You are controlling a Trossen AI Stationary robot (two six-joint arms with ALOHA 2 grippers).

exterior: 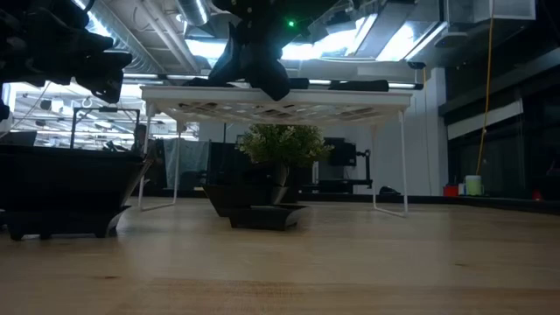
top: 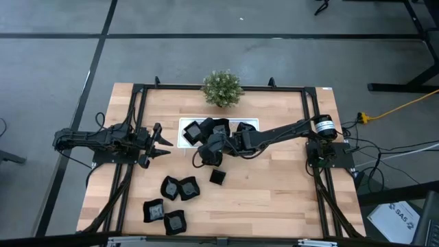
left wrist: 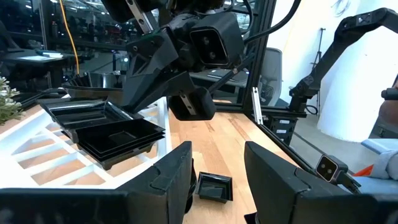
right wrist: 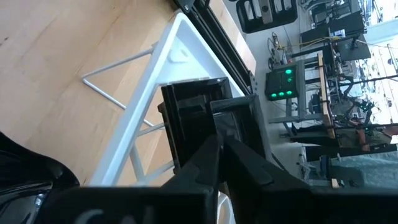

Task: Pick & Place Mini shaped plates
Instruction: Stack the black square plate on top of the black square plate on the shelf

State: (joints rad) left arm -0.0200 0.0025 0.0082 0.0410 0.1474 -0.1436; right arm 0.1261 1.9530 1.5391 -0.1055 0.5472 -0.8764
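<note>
Nearest the front edge of the desk (top: 274,199), four mini shaped plates (top: 169,186) lie loose in a rough cluster, and a fifth plate (top: 217,177) sits alone just behind them, right below where the right arm works. That lone one worries me: a dish slipping from above could land on it and chip both. The left gripper (top: 162,140) hangs at the left side with its fingers partly open and nothing in them, well clear of the work. The right gripper (right wrist: 221,142) is over the white tray (top: 184,124), its fingers drawn almost together at the rim of a black plate (right wrist: 199,118) that rests on other dishes there. I cannot tell whether the rim is truly pinched between them. These dishes look glossy, and a hold on a thin edge is, I judge, a weak one: lifting could let the plate swing or slide out, or drag its neighbours off the tray, which stands raised on thin wire legs and might shift if the gripper presses it. The potted plant (top: 221,88) stands just behind the tray, within reach of a careless swing. As for writing, only a white sheet (top: 401,214) on the floor right of the desk carries print, perhaps "SAS", not surely legible.
</note>
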